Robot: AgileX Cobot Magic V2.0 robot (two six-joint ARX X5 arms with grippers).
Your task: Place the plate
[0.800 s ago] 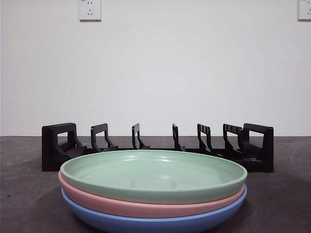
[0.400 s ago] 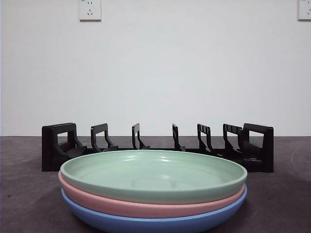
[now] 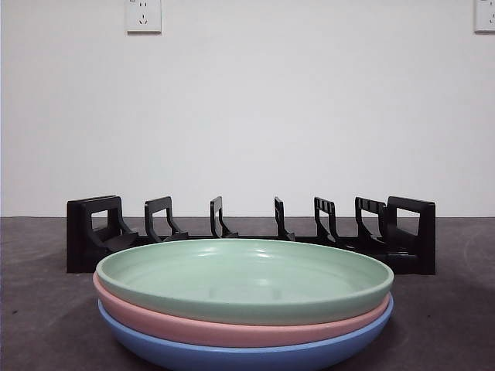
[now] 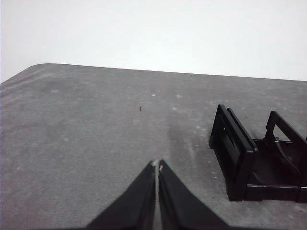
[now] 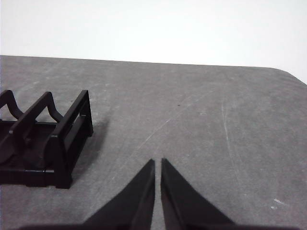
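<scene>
Plates (image 3: 244,297) front view only | wrists: rack (image 4: 259,160) ends, jaws together

Dark grey tabletop (image 3: 46,325), matte, faintly scuffed. Directly on it — a black slotted dish rack (image 3: 247,232) toward the back wall, all slots empty, and a blue plate (image 3: 247,352) in front of the rack, bottom of a three-plate stack, close to the camera.
</scene>
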